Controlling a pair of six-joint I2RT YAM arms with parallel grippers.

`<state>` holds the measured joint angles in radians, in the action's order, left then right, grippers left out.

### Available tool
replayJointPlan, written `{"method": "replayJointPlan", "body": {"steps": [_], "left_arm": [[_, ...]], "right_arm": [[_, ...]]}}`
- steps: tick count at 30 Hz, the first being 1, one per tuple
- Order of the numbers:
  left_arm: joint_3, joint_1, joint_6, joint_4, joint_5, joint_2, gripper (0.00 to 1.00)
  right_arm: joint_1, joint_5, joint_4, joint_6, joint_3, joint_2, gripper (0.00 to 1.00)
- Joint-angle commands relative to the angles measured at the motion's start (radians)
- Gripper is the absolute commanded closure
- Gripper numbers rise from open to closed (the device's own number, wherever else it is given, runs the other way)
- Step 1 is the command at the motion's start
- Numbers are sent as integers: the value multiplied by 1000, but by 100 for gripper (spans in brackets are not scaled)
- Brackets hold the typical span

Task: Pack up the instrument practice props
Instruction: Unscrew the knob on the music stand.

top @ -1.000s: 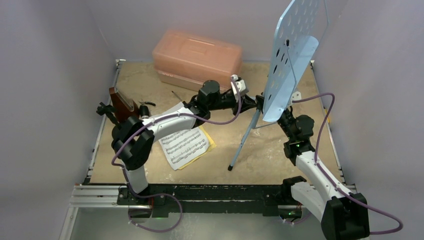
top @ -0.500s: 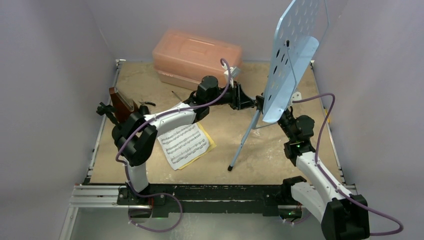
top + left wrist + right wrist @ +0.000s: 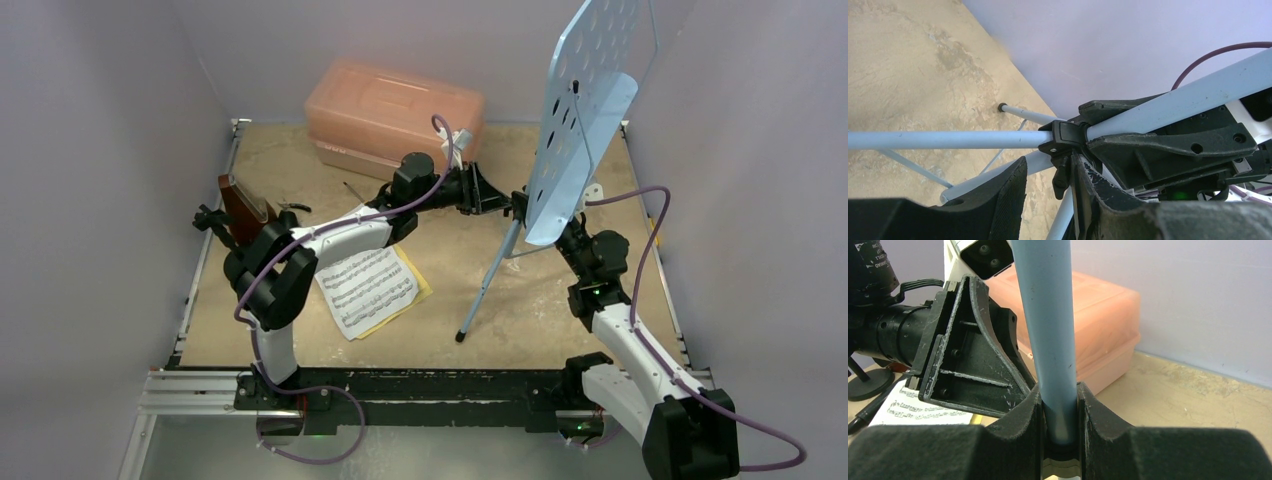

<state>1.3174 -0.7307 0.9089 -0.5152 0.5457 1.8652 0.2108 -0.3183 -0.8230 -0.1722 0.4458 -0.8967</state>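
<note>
The light-blue perforated music stand (image 3: pixel 590 110) stands tilted at the right on its tripod (image 3: pixel 487 290). My right gripper (image 3: pixel 1060 430) is shut on its pole (image 3: pixel 1048 340), just under the desk (image 3: pixel 565 232). My left gripper (image 3: pixel 497 195) is open at the pole's black clamp. The clamp's small lever (image 3: pixel 1062 175) hangs between the jaws against the right finger, with a gap to the left finger. Yellow and white sheet-music pages (image 3: pixel 368 288) lie under the left arm. The brown metronome (image 3: pixel 243 205) and a black pipe with round base (image 3: pixel 212 220) stand at the far left.
A translucent pink case (image 3: pixel 395 110) sits closed at the back, just behind the left wrist. A thin dark stick (image 3: pixel 355 191) lies in front of it. Purple walls close in both sides. A metal rail (image 3: pixel 400 385) runs along the near edge.
My left gripper's jaws have spread apart at the clamp, and the wrist has turned and shifted slightly back. The right gripper and the stand have not moved.
</note>
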Motion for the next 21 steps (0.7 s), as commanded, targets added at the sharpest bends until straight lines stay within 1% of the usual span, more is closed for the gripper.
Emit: {"method": "replayJointPlan", "body": {"steps": [1, 9, 15, 18, 21], "left_arm": [[3, 6, 24, -49, -30, -6, 63], [3, 5, 23, -40, -68, -1, 63], [8, 5, -22, 28, -121, -4, 65], [15, 3, -66, 87, -142, -7, 65], [14, -3, -94, 114, -144, -11, 66]], "right_arm": [[11, -67, -62, -153, 32, -1, 94], [10, -68, -61, -155, 33, 0, 94], [10, -63, -57, -153, 38, -4, 94], [11, -61, -65, -155, 42, -15, 94], [11, -66, -73, -159, 49, -36, 94]]}}
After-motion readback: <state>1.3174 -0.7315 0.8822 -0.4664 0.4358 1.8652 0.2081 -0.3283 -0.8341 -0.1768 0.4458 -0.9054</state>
